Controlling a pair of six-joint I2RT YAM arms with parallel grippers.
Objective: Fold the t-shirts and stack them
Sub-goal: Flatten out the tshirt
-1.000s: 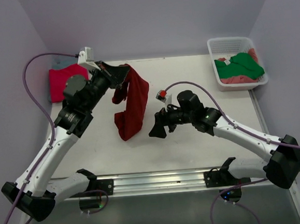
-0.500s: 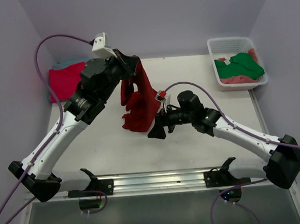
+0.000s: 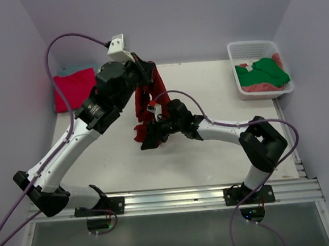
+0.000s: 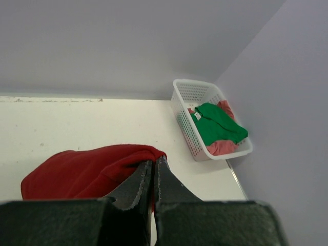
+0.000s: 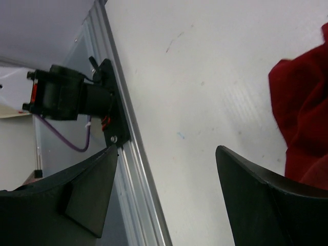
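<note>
From the top external view, the left gripper (image 3: pixel 141 66) is clamped on the upper end of the dark red t-shirt (image 3: pixel 146 104). It holds the shirt up off the table (image 3: pixel 219 90), well to the left of the white basket (image 3: pixel 231 55). The shirt hangs bunched, its lower end on the table. The right gripper (image 3: pixel 150 136) is against that lower end, on the side away from the basket. A green t-shirt (image 3: pixel 269 72) lies in the basket on top of a salmon-pink t-shirt (image 3: pixel 258 87). A magenta-pink t-shirt (image 3: pixel 73 87) lies flat at the table edge farthest from the basket, with a sliver of teal t-shirt (image 3: pixel 69 69) behind it.

The left wrist view shows the left gripper (image 4: pixel 154 163) with its jaws pressed together on a fold of the dark red t-shirt (image 4: pixel 87 171). The basket (image 4: pixel 187 130) stands beyond and to the right, holding the green t-shirt (image 4: pixel 218 123).

The right wrist view shows the right gripper (image 5: pixel 166 148) spread wide with only bare table between its jaws. The dark red t-shirt (image 5: pixel 302 107) is just beside one finger.

Half a second earlier the right gripper was on the basket side of the shirt's lower end. It has since reached further from the basket, and the left gripper has risen slightly.
</note>
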